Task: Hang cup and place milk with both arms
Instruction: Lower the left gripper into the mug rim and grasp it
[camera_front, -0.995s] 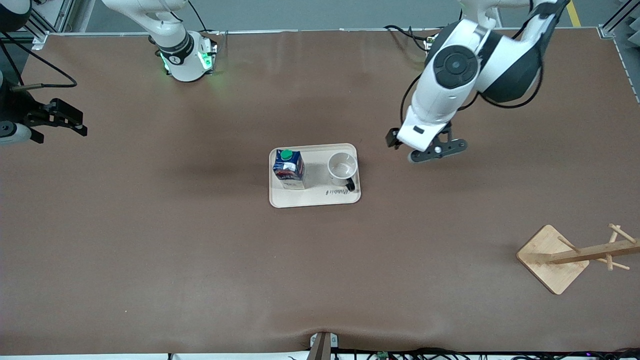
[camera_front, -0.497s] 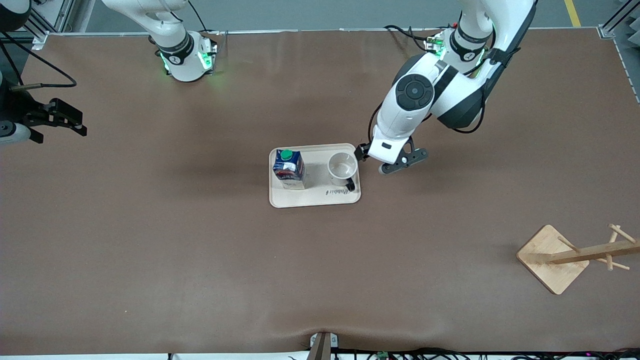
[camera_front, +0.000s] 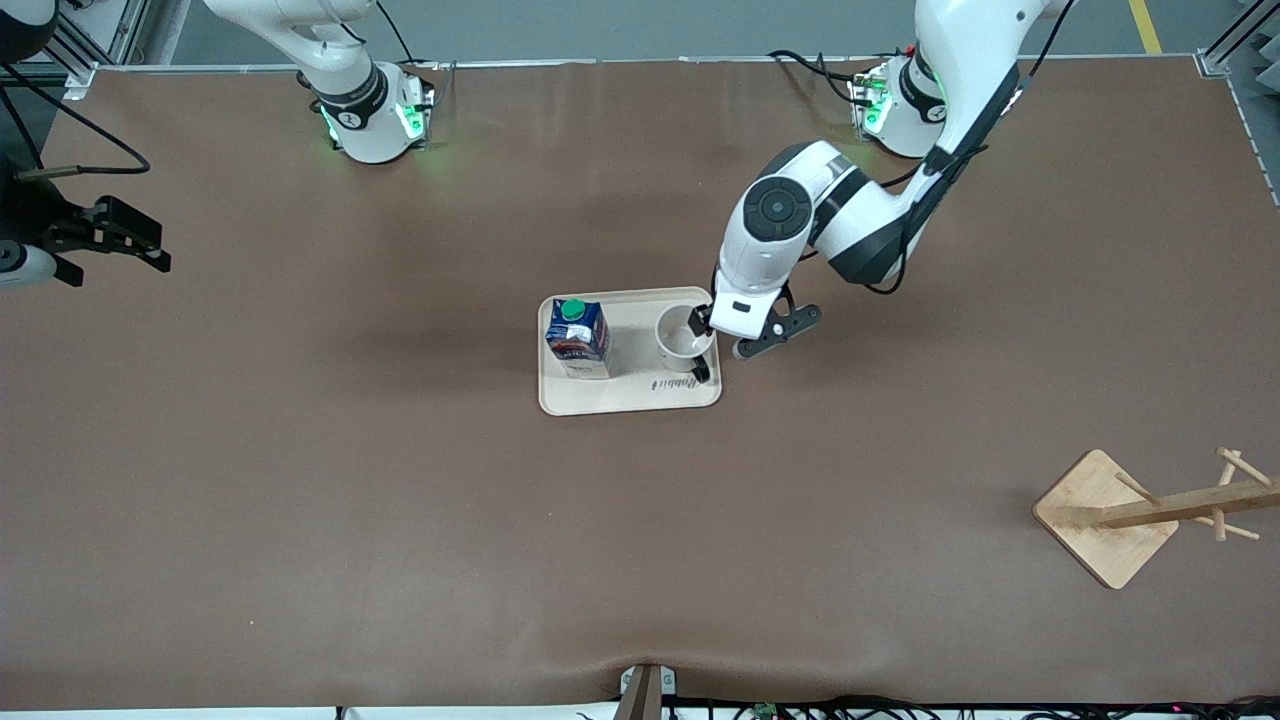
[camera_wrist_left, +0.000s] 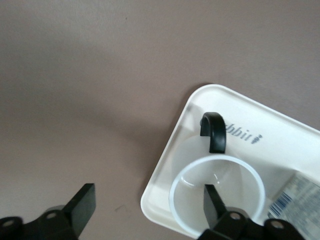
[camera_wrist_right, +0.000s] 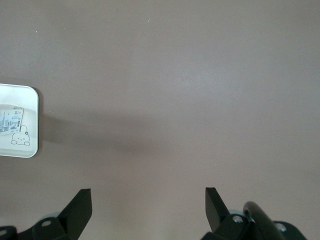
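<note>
The left gripper (camera_front: 722, 335) covers part of the cup (camera_front: 681, 338) rim in the front view. The milk (camera_wrist_left: 294, 197) is cut off by the left wrist picture's edge, showing perhaps a barcode. The wooden rack (camera_front: 1150, 513) runs off-frame.

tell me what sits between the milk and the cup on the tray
Nothing: in the front view only a bare strip of the tray separates the milk from the cup, which the open left end effector straddles.

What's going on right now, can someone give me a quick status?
Left gripper open at the cup, one finger over its mouth. Right gripper open, waiting at its table end. Cup and milk upright on tray. Nothing blocking.
</note>
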